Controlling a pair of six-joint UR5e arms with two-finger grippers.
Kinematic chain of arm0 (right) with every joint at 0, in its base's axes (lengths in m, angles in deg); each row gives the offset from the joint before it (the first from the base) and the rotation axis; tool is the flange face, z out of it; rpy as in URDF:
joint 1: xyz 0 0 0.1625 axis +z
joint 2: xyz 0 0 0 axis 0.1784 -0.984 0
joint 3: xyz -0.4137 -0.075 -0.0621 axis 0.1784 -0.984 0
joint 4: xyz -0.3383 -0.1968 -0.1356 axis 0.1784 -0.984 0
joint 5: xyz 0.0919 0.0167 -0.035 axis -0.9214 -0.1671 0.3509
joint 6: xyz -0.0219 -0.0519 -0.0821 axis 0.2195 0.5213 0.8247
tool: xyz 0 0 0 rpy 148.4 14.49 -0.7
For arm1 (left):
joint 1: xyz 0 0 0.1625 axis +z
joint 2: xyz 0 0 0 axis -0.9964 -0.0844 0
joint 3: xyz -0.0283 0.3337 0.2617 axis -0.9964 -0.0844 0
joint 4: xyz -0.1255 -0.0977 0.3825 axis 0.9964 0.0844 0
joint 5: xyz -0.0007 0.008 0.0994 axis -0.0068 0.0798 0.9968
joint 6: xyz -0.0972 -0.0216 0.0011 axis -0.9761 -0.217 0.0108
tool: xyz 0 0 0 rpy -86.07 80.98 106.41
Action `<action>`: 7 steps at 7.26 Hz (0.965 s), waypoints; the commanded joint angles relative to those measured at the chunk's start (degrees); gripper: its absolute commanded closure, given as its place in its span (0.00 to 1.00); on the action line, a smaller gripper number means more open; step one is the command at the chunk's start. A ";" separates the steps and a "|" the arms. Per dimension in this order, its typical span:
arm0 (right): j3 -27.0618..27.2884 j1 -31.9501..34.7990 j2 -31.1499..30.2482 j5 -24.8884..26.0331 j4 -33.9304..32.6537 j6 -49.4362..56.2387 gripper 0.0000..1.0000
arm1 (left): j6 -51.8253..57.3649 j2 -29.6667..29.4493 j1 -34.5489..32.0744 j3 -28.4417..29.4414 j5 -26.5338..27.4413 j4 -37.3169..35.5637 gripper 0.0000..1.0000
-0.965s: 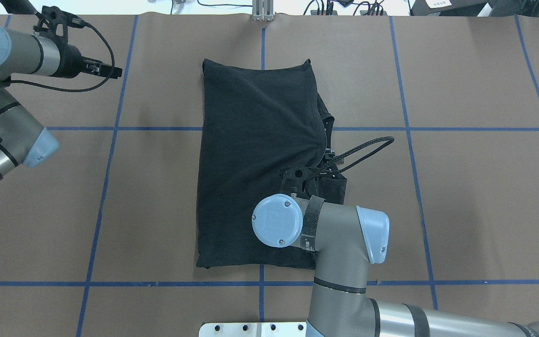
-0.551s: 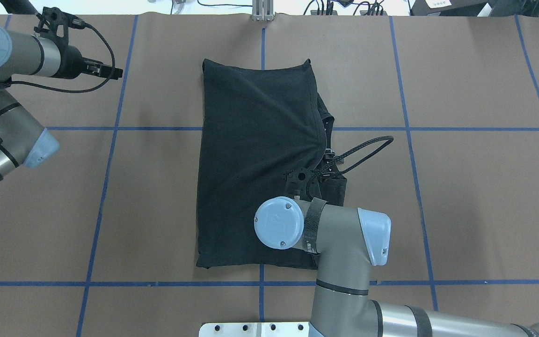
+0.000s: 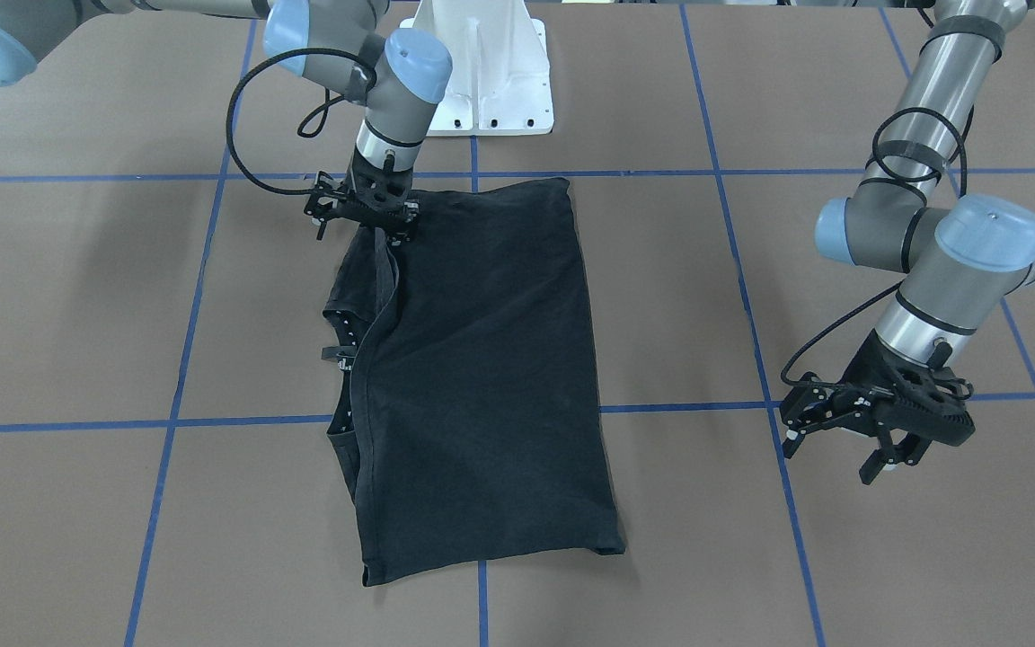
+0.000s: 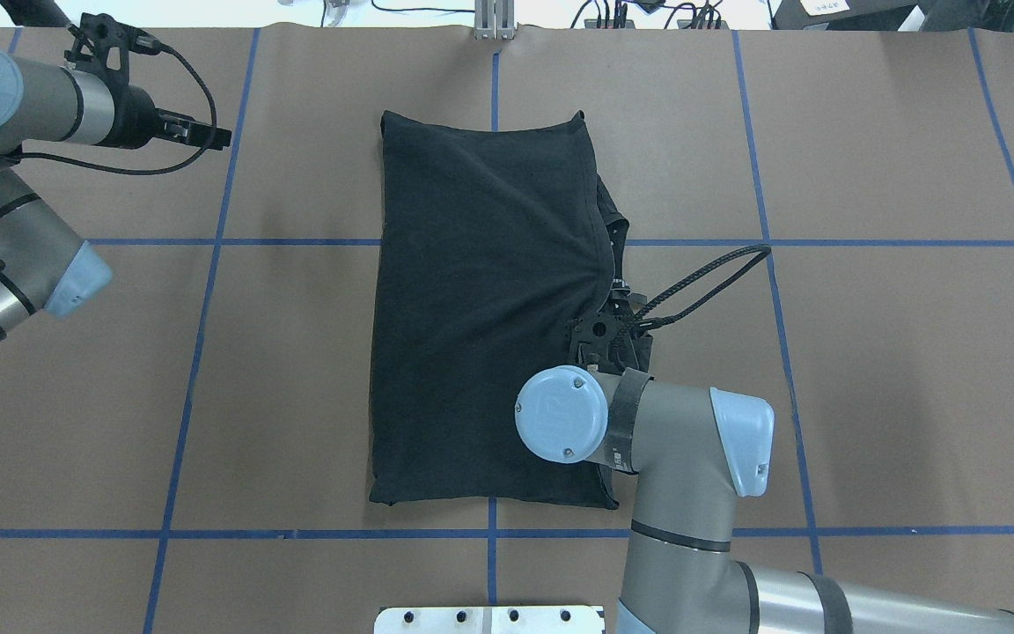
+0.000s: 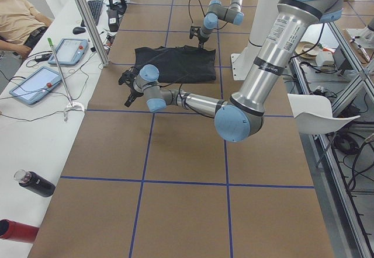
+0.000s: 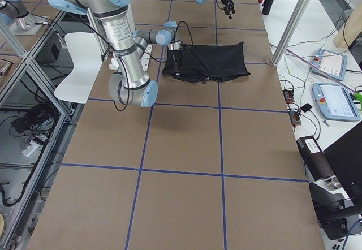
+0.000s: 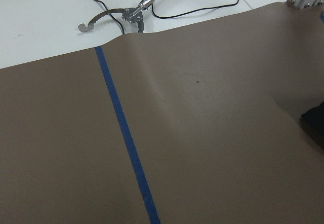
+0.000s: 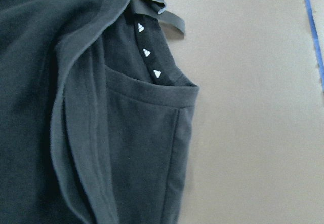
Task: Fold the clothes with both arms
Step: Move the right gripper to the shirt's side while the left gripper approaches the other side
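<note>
Pointing the right claw (image 3: pixel 380 226) straight down at the shirt (image 3: pixel 482 359), over the loose edge of its folded-over top layer; fingers spread, not pinching cloth. Lying flat on the tabletop (image 3: pixel 77 314), folded lengthwise, spreading from under the claw toward the left arm's side, with a folded edge running to the claw and the collar (image 8: pixel 149 62), trimmed with white triangles, poking out just beyond it. Holding the left claw (image 3: pixel 888 465) well apart from the cloth, low over the tabletop, fingers spread, gripping nothing.
</note>
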 commanded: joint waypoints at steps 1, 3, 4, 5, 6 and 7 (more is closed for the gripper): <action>3.70 0.28 -4.61 0.15 -0.68 1.18 0.00 | 0.00 0.00 0.00 -0.03 0.00 0.00 0.00; 4.14 -0.16 -5.67 2.43 -0.07 1.01 0.00 | 0.00 0.00 0.09 -0.03 -0.09 0.00 0.00; 7.19 0.36 -5.51 2.26 0.20 0.92 0.00 | -1.22 0.00 0.18 -1.08 -0.18 -0.26 0.00; 10.79 1.67 -5.42 1.82 4.03 0.83 0.00 | -6.80 0.00 1.22 -4.05 -1.05 -0.79 0.00; 12.56 2.56 -5.85 1.64 9.90 0.83 0.00 | -10.34 1.30 3.32 -7.90 -0.97 -2.44 0.00; 12.93 4.13 -7.68 -0.10 15.35 0.92 0.00 | -14.11 2.97 5.86 -14.82 -0.71 -7.42 0.00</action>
